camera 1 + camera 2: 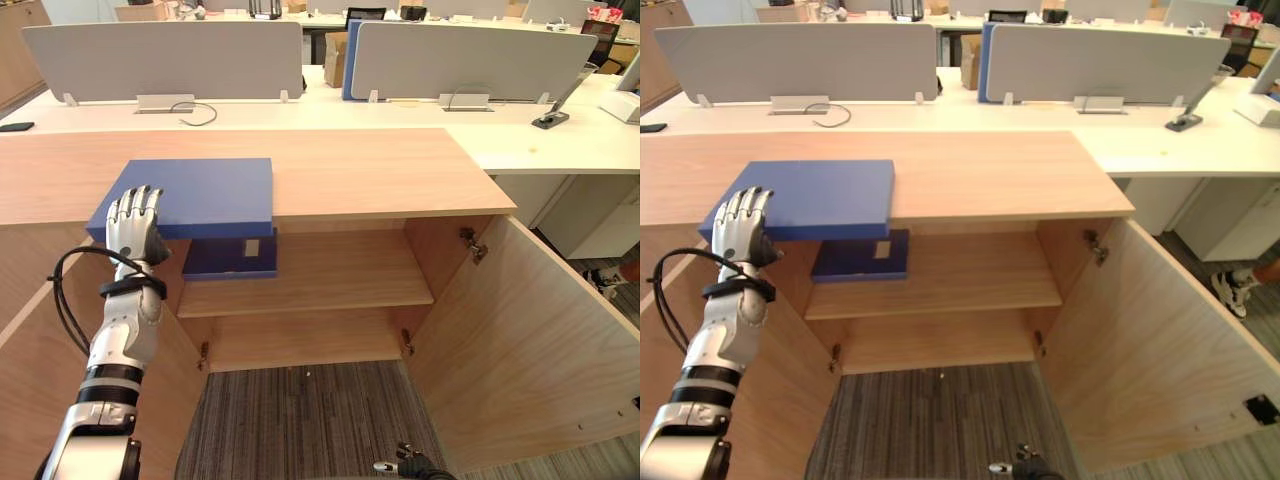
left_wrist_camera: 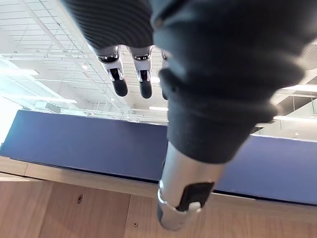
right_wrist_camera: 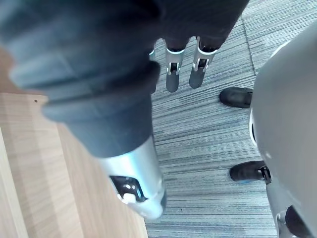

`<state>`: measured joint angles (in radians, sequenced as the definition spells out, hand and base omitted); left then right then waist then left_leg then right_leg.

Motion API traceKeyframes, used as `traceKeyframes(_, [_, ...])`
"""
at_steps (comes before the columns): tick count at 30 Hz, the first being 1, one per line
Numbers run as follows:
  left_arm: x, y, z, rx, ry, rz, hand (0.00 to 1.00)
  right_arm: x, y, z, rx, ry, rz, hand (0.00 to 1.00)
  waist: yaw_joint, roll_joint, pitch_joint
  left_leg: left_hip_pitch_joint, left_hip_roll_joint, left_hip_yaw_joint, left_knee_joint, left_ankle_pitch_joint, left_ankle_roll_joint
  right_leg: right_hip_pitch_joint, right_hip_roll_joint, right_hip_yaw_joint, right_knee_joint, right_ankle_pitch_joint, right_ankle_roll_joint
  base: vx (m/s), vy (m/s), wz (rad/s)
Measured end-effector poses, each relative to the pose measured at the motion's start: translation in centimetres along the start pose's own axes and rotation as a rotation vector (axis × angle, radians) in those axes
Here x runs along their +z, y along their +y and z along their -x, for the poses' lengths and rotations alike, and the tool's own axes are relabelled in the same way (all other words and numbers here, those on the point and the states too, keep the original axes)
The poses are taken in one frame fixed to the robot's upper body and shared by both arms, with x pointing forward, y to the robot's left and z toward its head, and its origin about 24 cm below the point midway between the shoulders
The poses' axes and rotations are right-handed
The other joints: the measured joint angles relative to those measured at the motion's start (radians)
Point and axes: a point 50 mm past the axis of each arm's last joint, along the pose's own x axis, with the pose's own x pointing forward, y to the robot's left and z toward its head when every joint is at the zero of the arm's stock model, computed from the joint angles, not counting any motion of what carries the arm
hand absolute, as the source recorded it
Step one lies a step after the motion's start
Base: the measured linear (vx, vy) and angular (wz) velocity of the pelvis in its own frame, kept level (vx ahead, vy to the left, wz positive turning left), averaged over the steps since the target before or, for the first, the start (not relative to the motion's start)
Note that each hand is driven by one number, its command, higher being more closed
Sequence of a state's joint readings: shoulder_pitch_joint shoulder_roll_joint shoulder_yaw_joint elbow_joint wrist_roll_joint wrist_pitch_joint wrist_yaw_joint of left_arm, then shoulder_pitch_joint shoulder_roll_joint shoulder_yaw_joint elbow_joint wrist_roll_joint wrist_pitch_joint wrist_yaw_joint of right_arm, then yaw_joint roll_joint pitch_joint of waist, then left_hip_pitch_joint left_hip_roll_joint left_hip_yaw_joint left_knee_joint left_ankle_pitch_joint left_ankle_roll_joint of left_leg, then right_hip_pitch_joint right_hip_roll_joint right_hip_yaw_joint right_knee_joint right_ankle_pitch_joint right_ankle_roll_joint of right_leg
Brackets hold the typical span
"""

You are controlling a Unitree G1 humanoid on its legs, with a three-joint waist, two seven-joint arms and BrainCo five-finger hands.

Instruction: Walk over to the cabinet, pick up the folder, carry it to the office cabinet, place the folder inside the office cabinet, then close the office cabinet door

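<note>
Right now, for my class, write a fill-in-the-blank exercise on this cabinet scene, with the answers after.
1. The blue folder lies on ___ of the cabinet, overhanging its front edge.
2. The left robot hand is at the folder's near ___ corner.
3. The cabinet's right door stands ___.
Answers: top; left; open.

We see a mid-blue folder (image 1: 190, 197) at left centre, plain and unpatterned, on a cabinet (image 1: 380, 170) of pale wood with fine straight grain. Just below it is a darker navy folder (image 1: 230, 262) with a small beige label. The left hand (image 1: 133, 222), lower left, is silver with dark fingertips. The carpet (image 1: 300, 420) at bottom centre is grey with thin stripes. Along the top, the dividers (image 1: 165, 60) are light grey and the desk (image 1: 540, 140) is white.
</note>
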<state>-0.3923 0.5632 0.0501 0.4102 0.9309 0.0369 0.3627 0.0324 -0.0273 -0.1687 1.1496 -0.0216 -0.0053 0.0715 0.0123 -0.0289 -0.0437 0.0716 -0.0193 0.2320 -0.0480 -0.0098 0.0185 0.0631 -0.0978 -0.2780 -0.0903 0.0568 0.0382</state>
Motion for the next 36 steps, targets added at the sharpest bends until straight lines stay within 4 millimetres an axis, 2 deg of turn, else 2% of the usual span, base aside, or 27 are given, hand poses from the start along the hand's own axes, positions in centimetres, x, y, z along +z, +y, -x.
traceKeyframes(8, [-0.1,-0.2,-1.4,-0.028,-0.019,-0.091,0.00,-0.4,-0.4,0.1,-0.010,0.005,-0.005,0.00,-0.021,0.001,0.007,0.000,-0.002,0.016,0.000,0.000,0.000,-0.008,-0.001,0.019,0.000,0.008,0.001,-0.04,-0.014,-0.07])
traceKeyframes(9, [-0.1,-0.4,-1.5,-0.036,-0.017,-0.098,1.00,-0.4,-0.4,0.1,-0.010,0.005,-0.005,0.00,-0.021,0.001,0.007,0.000,-0.002,0.019,0.000,0.000,0.000,-0.010,-0.001,0.022,0.000,0.009,0.001,-0.04,-0.016,-0.11])
traceKeyframes(13, [-0.4,-1.1,-1.7,-0.071,0.001,-0.117,1.00,-0.4,-0.4,0.1,-0.011,-0.004,-0.005,0.00,-0.025,0.002,0.014,0.001,-0.002,0.031,0.000,0.000,0.000,-0.015,-0.001,0.034,0.000,0.014,0.002,-0.04,-0.014,-0.09])
traceKeyframes(20, [-0.5,-0.6,-3.3,-0.055,0.025,-0.137,1.00,-0.4,-0.4,0.1,-0.012,-0.004,-0.005,0.00,-0.030,0.002,0.014,0.002,-0.002,0.033,0.001,0.000,0.000,-0.014,-0.001,0.037,0.000,0.015,0.001,-0.04,-0.023,-0.01])
traceKeyframes(30, [-0.3,-0.2,-3.9,-0.034,0.037,-0.136,1.00,-0.3,-0.4,0.1,-0.012,-0.013,-0.005,0.00,-0.042,0.002,0.016,0.005,-0.002,0.037,0.000,0.000,0.000,-0.013,-0.003,0.041,0.000,0.017,0.001,-0.02,-0.011,0.00])
traceKeyframes(33, [1.4,1.7,-3.9,0.097,0.034,-0.019,1.00,-0.1,-0.4,0.1,-0.012,-0.017,-0.004,0.00,-0.039,0.003,0.021,-0.003,-0.005,0.035,-0.003,0.000,0.000,-0.022,-0.005,0.040,0.000,0.016,0.001,-0.01,-0.007,0.00])
traceKeyframes(35, [4.5,4.7,-2.3,0.287,0.011,0.185,1.00,-0.2,-0.4,0.1,-0.016,-0.011,-0.003,0.00,-0.027,0.003,0.020,-0.024,-0.010,0.026,-0.002,0.000,0.001,-0.040,-0.011,0.039,0.001,0.016,0.002,0.01,0.000,0.02])
traceKeyframes(36, [5.3,5.4,-1.5,0.338,0.006,0.256,1.00,-0.3,-0.4,0.1,-0.019,-0.005,-0.003,0.00,-0.024,0.003,0.020,-0.032,-0.010,0.020,-0.001,0.001,0.002,-0.044,-0.013,0.037,0.001,0.016,0.002,0.04,-0.006,0.10])
